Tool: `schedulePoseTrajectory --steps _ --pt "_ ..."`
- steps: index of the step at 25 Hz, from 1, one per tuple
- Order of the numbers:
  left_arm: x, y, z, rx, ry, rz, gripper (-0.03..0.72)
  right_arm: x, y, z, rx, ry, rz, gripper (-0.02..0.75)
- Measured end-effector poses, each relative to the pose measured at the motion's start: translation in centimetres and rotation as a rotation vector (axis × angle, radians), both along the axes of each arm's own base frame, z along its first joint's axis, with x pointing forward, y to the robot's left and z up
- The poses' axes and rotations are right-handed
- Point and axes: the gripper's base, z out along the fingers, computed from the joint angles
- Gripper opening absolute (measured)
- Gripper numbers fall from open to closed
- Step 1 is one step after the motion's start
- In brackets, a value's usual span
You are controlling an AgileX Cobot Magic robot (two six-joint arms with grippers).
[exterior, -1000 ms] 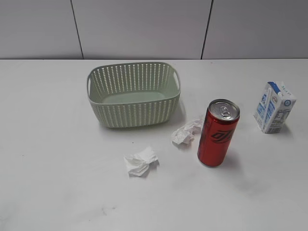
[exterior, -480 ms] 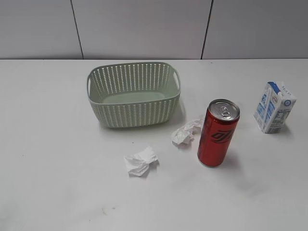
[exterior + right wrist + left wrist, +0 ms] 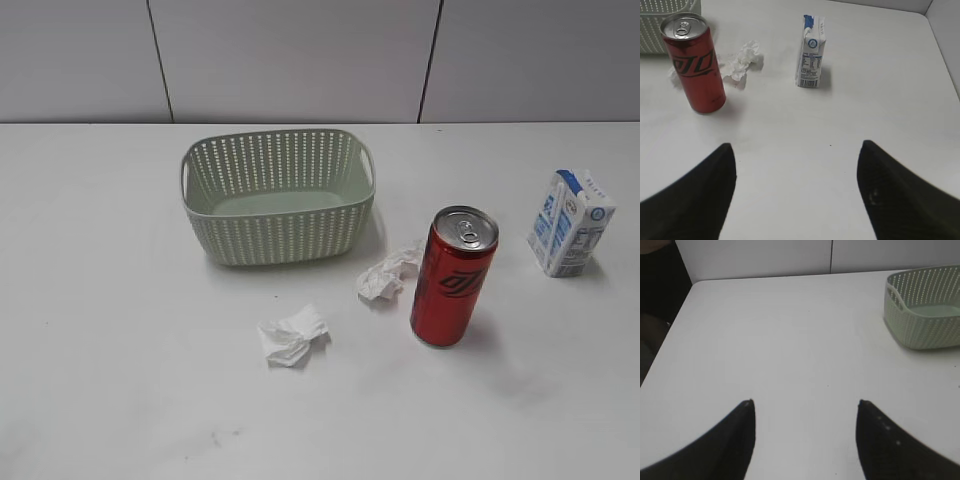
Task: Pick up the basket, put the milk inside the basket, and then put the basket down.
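Left claw [image 3: 805, 410] and right claw [image 3: 797, 150] both spread, empty. Nothing begun; we judge next: left reaches basket [image 3: 278, 196] near far edge; milk [image 3: 570, 222] waits right.

So from the left wrist cam you mostly get a big stretch of white surface [image 3: 790, 340], pretty bare. The left claw [image 3: 805, 412] sits at the bottom of the frame, its 2 dark fingers [image 3: 735, 440] spread wide apart with nothing between them, just hanging over the white top. Over at the right edge there's the sage-green basket [image 3: 920, 325], upright, cut off by the frame so you only see part of it. You can make out the perforated walls, 1 cut-out handle on its near end, and a smooth floor inside. It's well apart from the claw. Pale wall panels [image 3: 765, 257] run along the back, and there's a dark area past the surface's left edge.
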Motion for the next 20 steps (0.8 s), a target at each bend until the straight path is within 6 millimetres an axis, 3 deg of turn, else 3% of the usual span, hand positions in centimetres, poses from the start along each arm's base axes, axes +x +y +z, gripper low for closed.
schedulePoseTrajectory --steps 6,10,20 --pt "0.4 0.0 2.4 -0.008 -0.113 0.000 0.480 0.0 0.0 0.0 -0.001 0.000 0.000 0.592" --pt "2.2 -0.3 4.3 -0.026 -0.124 -0.009 0.516 0.0 0.0 0.0 -0.001 0.000 0.000 0.592" --pt "10.9 -1.2 8.6 -0.076 0.004 -0.023 0.563 0.0 0.0 0.0 -0.001 0.000 0.000 0.592"
